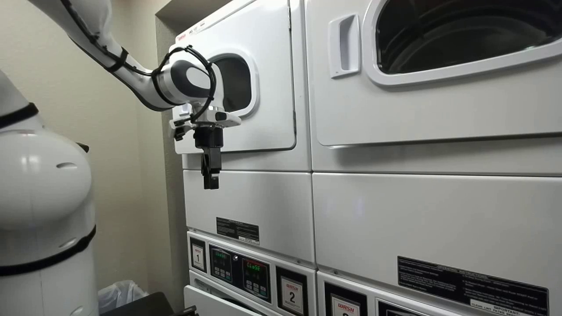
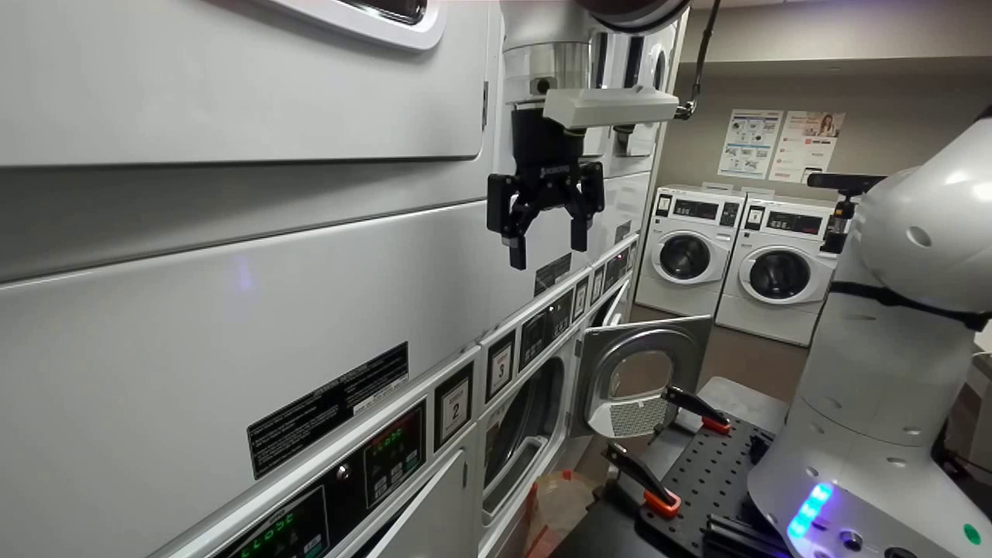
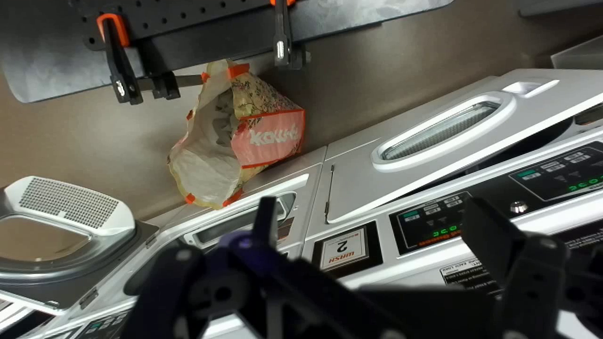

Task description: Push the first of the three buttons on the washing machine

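Buttons (image 1: 256, 288) by the "2" label (image 1: 292, 295) are seen 5 o'clock-ish from the gripper (image 1: 211, 187) in an exterior view, 7ish from its spread fingers (image 2: 518, 253) in an exterior view, kinda framed between those, toward 3, in the wrist view.

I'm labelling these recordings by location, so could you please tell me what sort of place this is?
Probably a shared laundry room: a row of white machines carries number labels, and two front-loading machines stand below wall posters.
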